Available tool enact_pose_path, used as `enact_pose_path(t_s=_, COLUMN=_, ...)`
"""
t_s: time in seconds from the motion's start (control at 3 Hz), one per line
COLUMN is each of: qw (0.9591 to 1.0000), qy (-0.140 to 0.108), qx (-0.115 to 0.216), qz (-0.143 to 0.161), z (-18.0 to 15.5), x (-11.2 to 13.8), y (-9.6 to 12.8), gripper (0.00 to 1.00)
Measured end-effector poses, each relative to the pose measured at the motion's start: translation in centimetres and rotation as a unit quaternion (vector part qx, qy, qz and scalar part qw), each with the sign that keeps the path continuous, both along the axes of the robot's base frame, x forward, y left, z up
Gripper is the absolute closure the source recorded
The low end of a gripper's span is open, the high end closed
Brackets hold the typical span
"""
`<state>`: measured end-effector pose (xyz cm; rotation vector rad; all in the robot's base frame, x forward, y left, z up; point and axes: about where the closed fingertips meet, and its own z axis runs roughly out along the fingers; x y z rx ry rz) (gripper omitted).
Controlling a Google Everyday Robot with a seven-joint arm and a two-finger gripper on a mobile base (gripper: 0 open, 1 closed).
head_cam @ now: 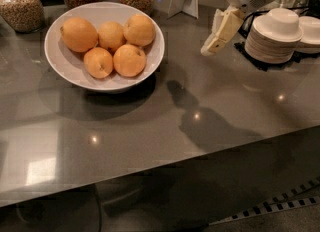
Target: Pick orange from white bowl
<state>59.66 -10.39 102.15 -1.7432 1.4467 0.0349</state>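
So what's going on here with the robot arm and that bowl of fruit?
A one-armed robot is set to pick an orange out of the white bowl, but it hasn't reached it. Its gripper hangs over the grey counter, off to the right of the bowl and just left of a stack of plates. All five oranges lie in the bowl, none touched.

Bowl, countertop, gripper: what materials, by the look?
The white bowl: likely glazed ceramic, with a smooth white wall and a soft sheen. The countertop: looks like polished grey stone or composite, since it mirrors lamp spots. The gripper, above the countertop to the right of the white bowl: cream, matte, probably plastic.
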Motion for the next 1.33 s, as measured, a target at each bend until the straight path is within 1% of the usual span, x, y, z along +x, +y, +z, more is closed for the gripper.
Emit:
enact_pose_path(t_s=0.33, qw=0.9983, qy=-0.033, qx=-0.021, qz=0.044, z=0.1, x=2.0, y=2.2, gripper=0.0)
enact_pose_path(t_s=0.67, qw=0.9938, qy=-0.06, qx=-0.037, qz=0.086, z=-0.3, x=4.5, y=4.4, gripper=0.0)
enact_pose_path(t_s=1.0, qw=0.9897, qy=-0.07, qx=-0.047, qz=0.116, z=-1.3, x=6.6, y=6.3, gripper=0.0)
enact_pose_path(t_s=1.33, qw=0.9867, qy=-0.071, qx=-0.055, qz=0.135, z=-2.0, x=8.1, y=7.8, gripper=0.17)
